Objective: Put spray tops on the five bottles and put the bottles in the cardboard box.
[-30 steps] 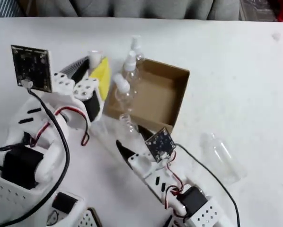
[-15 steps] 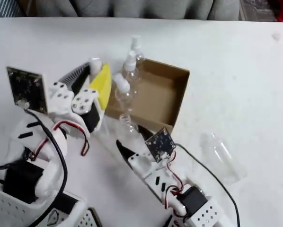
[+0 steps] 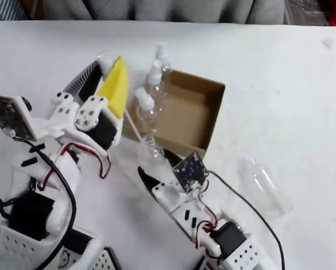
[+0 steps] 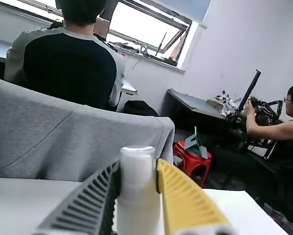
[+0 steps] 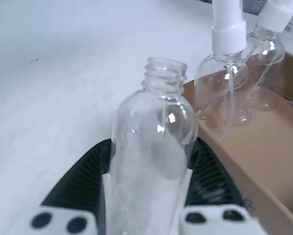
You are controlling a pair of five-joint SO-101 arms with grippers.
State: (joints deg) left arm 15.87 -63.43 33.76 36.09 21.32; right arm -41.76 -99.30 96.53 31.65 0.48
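Robot arms at work on a white tabletop [image 3: 280, 84]: the yellow-and-grey ribbed left claw [image 4: 136, 169] is pinching a white plastic spray top [image 4: 136, 191] upright between its two fingers. In the high view it is holding the top out to the left of the open brown cardboard box [image 3: 196, 121], near the box's far corner. A thin white dip tube [image 3: 133, 124] is slanting out from under the yellow finger toward the box's near-left corner.

At that corner, the black right claw [image 5: 151, 144] is gripping a clear plastic bottle with an open threaded neck [image 5: 154, 142]. It is holding the bottle upright and just outside the cardboard wall, with one finger pressing on each side of its body.

Inside the box, three clear capped bottles [image 3: 154, 79] with white spray tops are standing in a row along the left wall. A fifth clear bottle [image 3: 263, 185] is lying on its side on the tabletop to the right of the box, well apart from both claws. Whether it is wearing a top cannot be told.
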